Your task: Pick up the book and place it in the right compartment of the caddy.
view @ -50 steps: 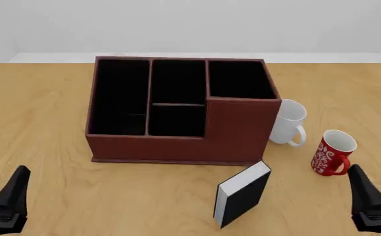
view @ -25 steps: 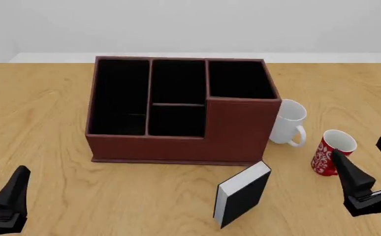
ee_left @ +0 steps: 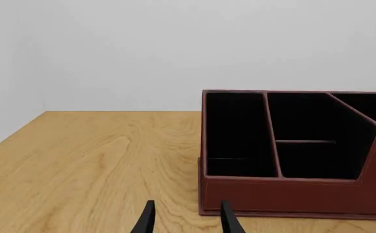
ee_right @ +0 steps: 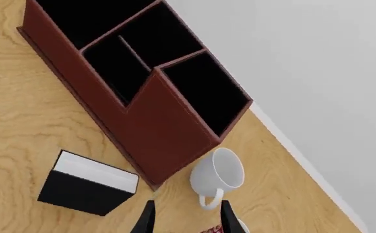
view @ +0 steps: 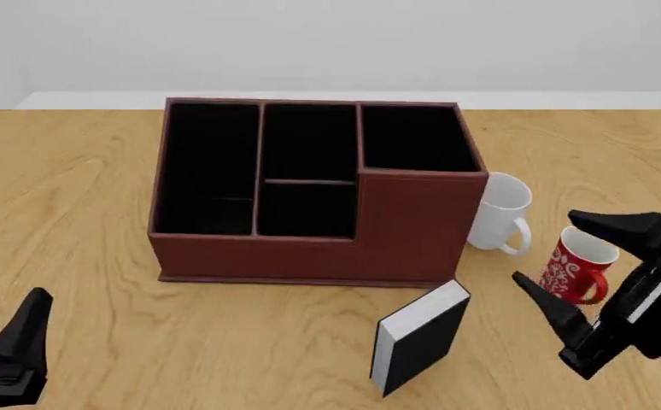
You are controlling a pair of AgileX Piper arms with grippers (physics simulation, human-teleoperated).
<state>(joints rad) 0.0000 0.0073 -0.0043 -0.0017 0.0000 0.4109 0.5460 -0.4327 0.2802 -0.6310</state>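
The black book [view: 422, 337] with white page edges stands upright on the table in front of the caddy's right corner, and also shows in the right wrist view [ee_right: 87, 184]. The reddish-brown caddy [view: 262, 256] sits mid-table. Its right compartment [view: 416, 137] is the square, taller-walled section, holding nothing that I can see. My right gripper [view: 542, 245] hangs open and rolled sideways to the right of the book, apart from it and in front of the red mug. My left gripper [view: 3, 295] rests open at the near left edge, facing the caddy [ee_left: 292, 194].
A white mug [view: 500, 212] stands against the caddy's right side, and a red patterned mug [view: 576, 260] stands just right of it, behind my right fingers. The white mug [ee_right: 219, 174] lies ahead of the right gripper [ee_right: 188, 203]. The table's far edge meets a pale wall.
The right gripper has lifted from the near right corner, rolled onto its side and shifted left toward the book. The left gripper, book and mugs have not moved.
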